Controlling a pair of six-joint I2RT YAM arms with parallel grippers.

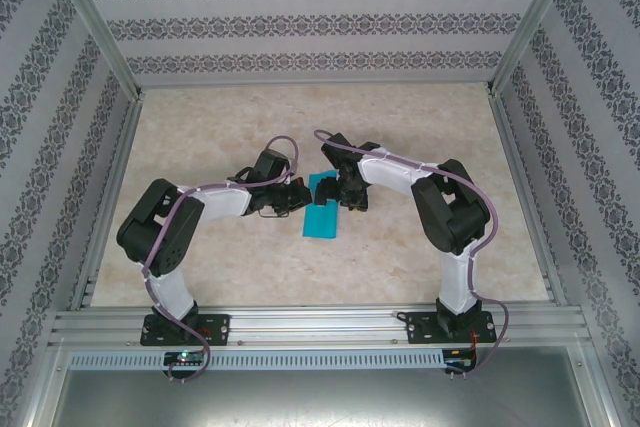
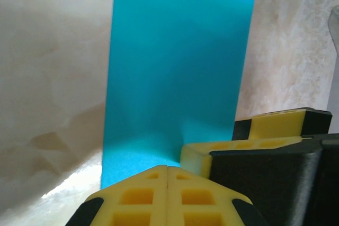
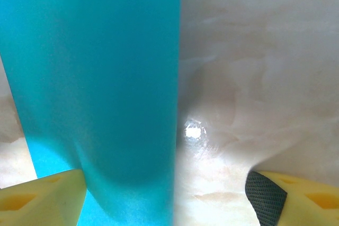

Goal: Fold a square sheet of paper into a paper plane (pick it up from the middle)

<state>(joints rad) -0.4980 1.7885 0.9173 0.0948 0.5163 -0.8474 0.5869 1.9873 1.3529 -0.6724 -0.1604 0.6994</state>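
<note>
The square sheet of paper [image 1: 322, 219] lies mid-table, teal-blue, showing as a narrow upright band with its right part curling upward [image 2: 175, 67]. My left gripper [image 1: 298, 197] is at the sheet's left edge, its yellow pads pressed together [image 2: 168, 172], with nothing visible between them. My right gripper [image 1: 338, 190] hovers at the sheet's top right, open [image 3: 165, 183]. The paper [image 3: 95, 78] lies under its left finger [image 3: 42, 199], and bare table lies before its right finger [image 3: 296, 199]. One right finger [image 2: 238, 149] sits against the paper beside my left tips. The paper plane is out of view.
The marble-patterned table [image 1: 420, 257] is fenced by aluminium rails [image 1: 300, 322] and patterned walls [image 1: 300, 22]. Both arm bases are bolted to the near rail. Open tabletop lies behind and to both sides of the grippers.
</note>
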